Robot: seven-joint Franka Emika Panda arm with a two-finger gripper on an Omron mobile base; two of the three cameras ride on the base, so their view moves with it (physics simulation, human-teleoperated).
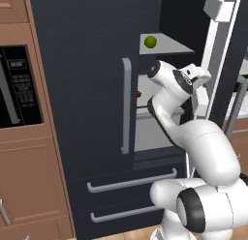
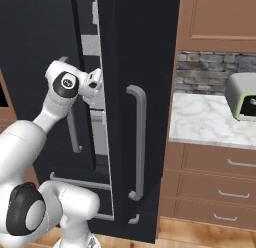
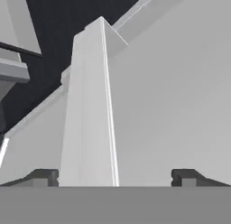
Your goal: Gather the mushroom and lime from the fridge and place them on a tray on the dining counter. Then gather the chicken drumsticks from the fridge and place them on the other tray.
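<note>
The fingers point(image 3: 115, 177) stood spread wide with nothing between them, their two dark tips showing at the bottom of the hand view on either side of a pale upright ridge point(image 3: 88, 110) of the fridge's light interior; contact could not be told. In the left base view the hand was at the inner side of the fridge's partly open right door, beside the closed dark door. The lime point(image 1: 150, 41) sat alone on a grey shelf point(image 1: 169, 48) above and a little left of the hand, well apart from it. A small reddish thing point(image 1: 139, 94) lay lower inside, too small to identify.
</note>
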